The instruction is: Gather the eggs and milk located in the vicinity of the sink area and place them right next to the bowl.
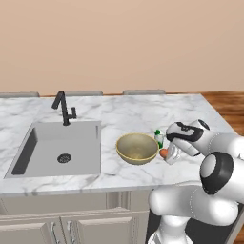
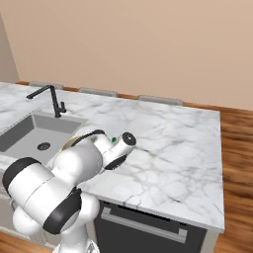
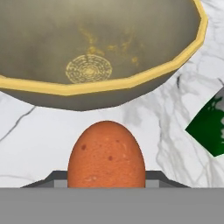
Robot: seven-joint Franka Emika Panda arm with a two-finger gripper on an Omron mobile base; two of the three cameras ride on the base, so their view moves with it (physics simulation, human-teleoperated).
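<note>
While the arm reaches low over the marble counter (image 1: 119, 112), its gripper (image 3: 106, 181) is clenched around an orange-red egg (image 3: 106, 155), held just beside the tan-yellow bowl (image 1: 137, 147) on the side away from the sink (image 1: 59, 147). Whether the egg already rests on the counter I cannot tell. The milk bottle (image 1: 158, 138) stands just beside the bowl as well, its green cap showing behind the hand, so I judge that part done. This egg looks all but delivered; only letting go seems left. I count one bowl, one bottle, one sink with its black faucet (image 1: 64, 108), and one egg. A second egg I cannot pick out anywhere, so it may yet need fetching or may be hidden behind the arm.
</note>
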